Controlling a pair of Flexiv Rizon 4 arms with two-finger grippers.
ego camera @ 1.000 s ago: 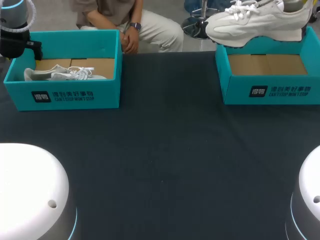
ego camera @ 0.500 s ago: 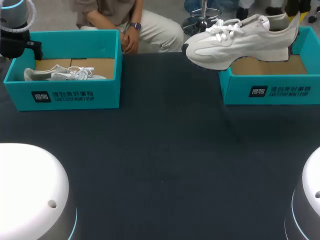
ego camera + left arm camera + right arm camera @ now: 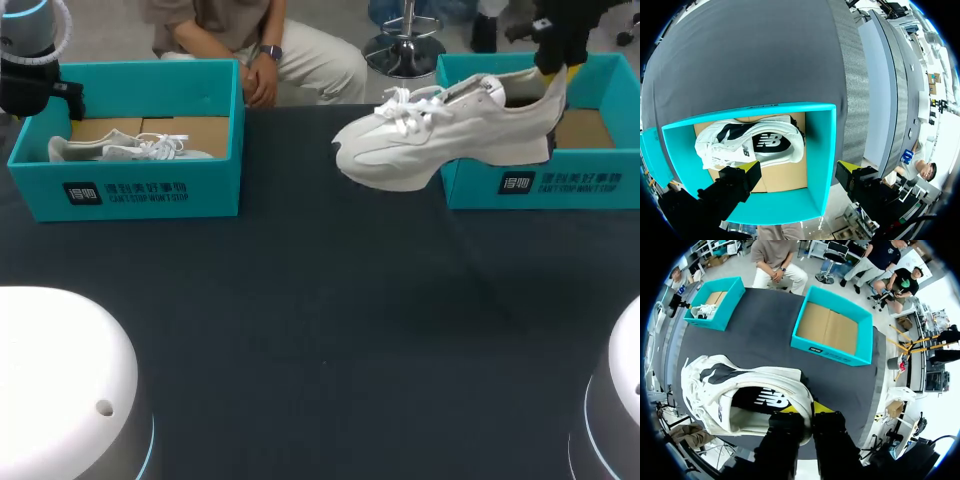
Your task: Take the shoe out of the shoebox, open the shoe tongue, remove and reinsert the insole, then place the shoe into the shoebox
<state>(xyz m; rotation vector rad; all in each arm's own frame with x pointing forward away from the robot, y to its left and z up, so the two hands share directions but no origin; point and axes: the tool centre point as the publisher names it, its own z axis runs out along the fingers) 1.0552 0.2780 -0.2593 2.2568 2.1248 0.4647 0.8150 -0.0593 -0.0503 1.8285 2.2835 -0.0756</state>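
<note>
One white shoe hangs by its heel in our right gripper, pinched tight, at the edge of its shoebox, so we should lower it slowly and flat onto the table, while our left gripper hangs open over the other shoebox

Right gripper: yellow tips close together, clamped on the heel collar of the shoe, one finger inside the opening, one outside. Shoe is white, opening toward the camera, dark insole visible (laces bunched at the toe end). Under it, the dark table. Ahead of the gripper, the near box: teal, cardboard floor showing, nothing in it. Well apart, at the table's other end, the far box, with a second shoe inside.
</note>
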